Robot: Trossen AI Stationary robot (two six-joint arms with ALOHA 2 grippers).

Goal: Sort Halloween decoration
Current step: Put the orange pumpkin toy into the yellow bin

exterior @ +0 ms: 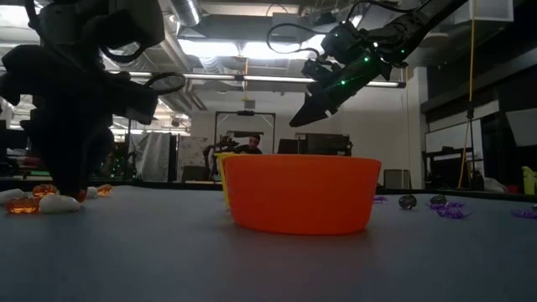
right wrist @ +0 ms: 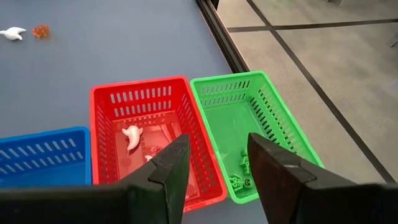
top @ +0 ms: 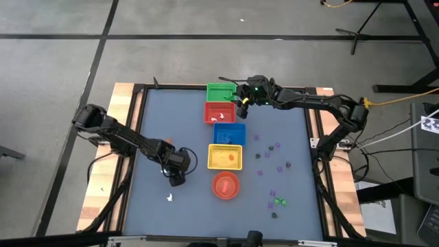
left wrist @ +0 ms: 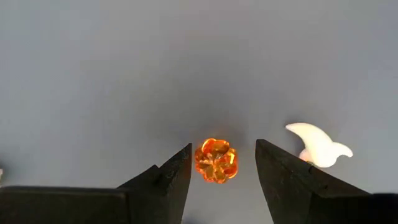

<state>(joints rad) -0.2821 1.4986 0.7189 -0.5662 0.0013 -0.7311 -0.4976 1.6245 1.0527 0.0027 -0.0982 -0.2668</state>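
A: Status? Left gripper [left wrist: 222, 163] low on the blue-grey tabletop [top: 178, 123], jaws part open, nothing held, small faceted orange pumpkin trinket [left wrist: 216, 160] between them.

B: Right gripper [right wrist: 217, 163] open, empty, above the green slatted basket [right wrist: 252, 134]. Risk: off-centre closing flicks the pumpkin away.

Colours on the blue-grey table [top: 185, 116]

Baskets in a row: green basket [right wrist: 249, 118], red basket [right wrist: 146, 102], blue basket [top: 230, 133], yellow basket [top: 225, 157]; then red-orange bowl [exterior: 300, 191]. Trinkets: translucent orange pumpkin [left wrist: 216, 160], white ghost [left wrist: 317, 145], white piece [right wrist: 131, 137] in red basket, green bits [right wrist: 239, 180] in green basket, purple pieces [top: 279, 165] w/ a few dark ones, 2 green pieces [top: 280, 202]. Arms & fingers [left wrist: 165, 180] black.
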